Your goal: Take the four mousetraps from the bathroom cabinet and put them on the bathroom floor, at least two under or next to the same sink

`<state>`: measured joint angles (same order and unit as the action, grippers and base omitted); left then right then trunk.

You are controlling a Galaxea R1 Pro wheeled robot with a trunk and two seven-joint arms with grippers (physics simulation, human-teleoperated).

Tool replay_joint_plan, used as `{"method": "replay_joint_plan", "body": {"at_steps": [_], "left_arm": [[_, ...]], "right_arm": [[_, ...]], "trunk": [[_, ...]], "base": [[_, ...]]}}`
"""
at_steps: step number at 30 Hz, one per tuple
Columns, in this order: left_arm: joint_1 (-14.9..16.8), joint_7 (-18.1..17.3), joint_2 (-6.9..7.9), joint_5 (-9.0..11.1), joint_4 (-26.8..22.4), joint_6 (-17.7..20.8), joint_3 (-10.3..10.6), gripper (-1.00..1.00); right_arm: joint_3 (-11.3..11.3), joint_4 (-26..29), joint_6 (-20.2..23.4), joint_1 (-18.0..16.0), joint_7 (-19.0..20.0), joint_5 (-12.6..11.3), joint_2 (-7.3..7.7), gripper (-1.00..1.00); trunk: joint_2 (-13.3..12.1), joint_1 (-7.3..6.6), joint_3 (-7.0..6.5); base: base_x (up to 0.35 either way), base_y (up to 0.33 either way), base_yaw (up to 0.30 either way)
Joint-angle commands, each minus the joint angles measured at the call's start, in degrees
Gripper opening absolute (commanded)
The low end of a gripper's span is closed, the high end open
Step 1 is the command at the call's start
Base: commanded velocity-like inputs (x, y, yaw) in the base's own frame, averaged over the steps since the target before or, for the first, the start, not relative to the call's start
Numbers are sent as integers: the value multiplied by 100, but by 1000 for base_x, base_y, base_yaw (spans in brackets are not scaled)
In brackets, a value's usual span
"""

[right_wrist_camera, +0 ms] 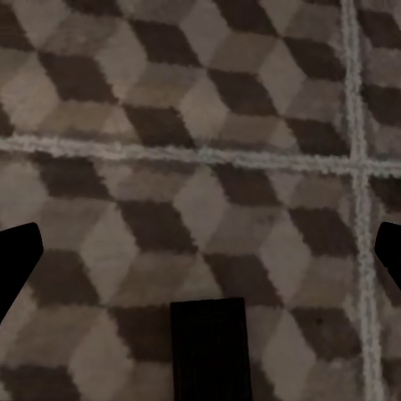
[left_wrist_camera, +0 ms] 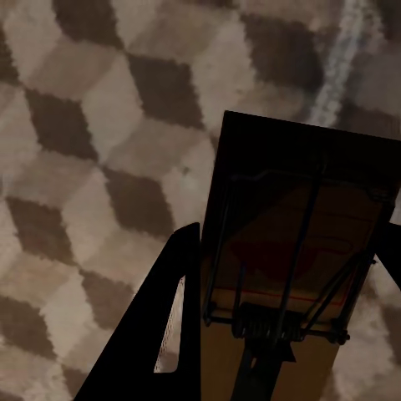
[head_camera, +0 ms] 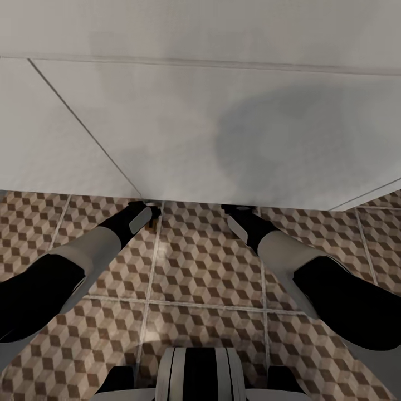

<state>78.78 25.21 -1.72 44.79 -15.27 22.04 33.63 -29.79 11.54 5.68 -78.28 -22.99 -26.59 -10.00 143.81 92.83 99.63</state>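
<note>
the bathroom floor (head_camera: 200, 267) is showing brown, beige and white cubes with pale grout lines. the sink (head_camera: 211, 122) across the upper frame is looking plain white. the mousetrap (left_wrist_camera: 292, 251) is showing dark brown wood, grey wire.

A bathroom: cube-patterned floor tiles (head_camera: 206, 262) (pale grout) under a white fixture (head_camera: 200, 122).
</note>
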Motion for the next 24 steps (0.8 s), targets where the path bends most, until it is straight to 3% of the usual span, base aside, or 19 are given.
{"method": "replay_joint_plan", "body": {"at_steps": [1,14,24], "left_arm": [[208,63,4,65,-11,19,-6,-100],[208,63,-42,65,-19,19,-6,-100],[208,63,-114,63,-24,24,0,-100]], "right_arm": [[-71,15,82,-142,-39,13,0,100],[-71,19,77,-143,-39,13,0,100],[-71,32,73,-140,-39,13,0,100]], "trunk": [[2,-2,7],[2,-2,77],[2,-2,87]], "base": [[0,0,131],[0,0,131],[0,0,25]]}}
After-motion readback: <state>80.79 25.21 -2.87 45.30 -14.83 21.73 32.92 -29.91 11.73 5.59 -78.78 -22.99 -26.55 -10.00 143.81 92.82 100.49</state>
